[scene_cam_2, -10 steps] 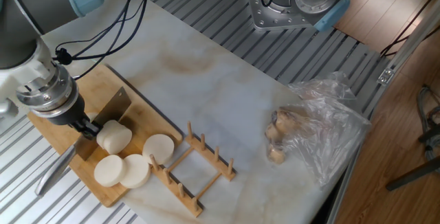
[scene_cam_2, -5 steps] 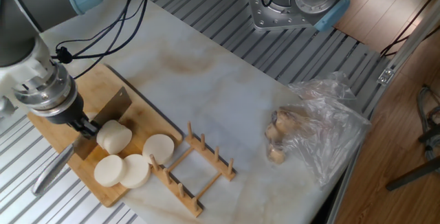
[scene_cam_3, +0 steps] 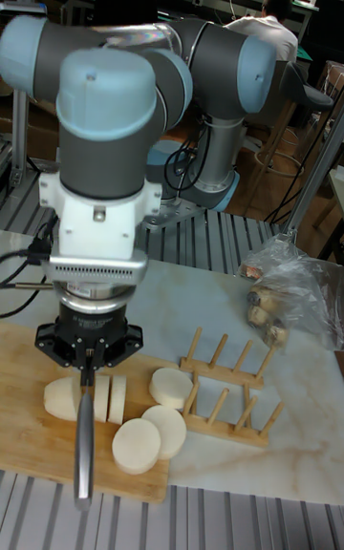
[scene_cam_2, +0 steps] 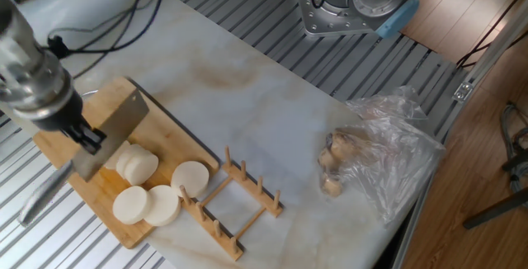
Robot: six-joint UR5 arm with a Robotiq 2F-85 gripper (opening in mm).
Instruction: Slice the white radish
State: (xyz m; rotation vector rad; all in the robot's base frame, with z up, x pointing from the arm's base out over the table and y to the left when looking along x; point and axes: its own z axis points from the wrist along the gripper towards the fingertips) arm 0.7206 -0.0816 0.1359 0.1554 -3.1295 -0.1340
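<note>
- The gripper [scene_cam_2: 85,134] sits at the left end of the cutting board [scene_cam_2: 78,188], its jaws pinching the cleaver [scene_cam_2: 107,130] where handle meets blade; the handle trails off the board's near edge.
- From the tall fixed view, the blade looks lifted above the white radish [scene_cam_3: 84,397], not buried in it. Bring it straight down, edge level with the board.
- The radish lies on the board directly under the gripper, a stub with a cut already showing near its right end. Set the next cut a slice-width further into the uncut part, square across the cylinder.
- The stub is round and nothing pins it, so I judge it may roll; press down, don't saw.
- Three cut slices [scene_cam_2: 150,204] lie flat to the right on the board, clear of the blade's path.
- Further right on the desk [scene_cam_2: 272,112], the wooden rack [scene_cam_2: 235,200] and plastic bag [scene_cam_2: 388,158] stand close together.
</note>
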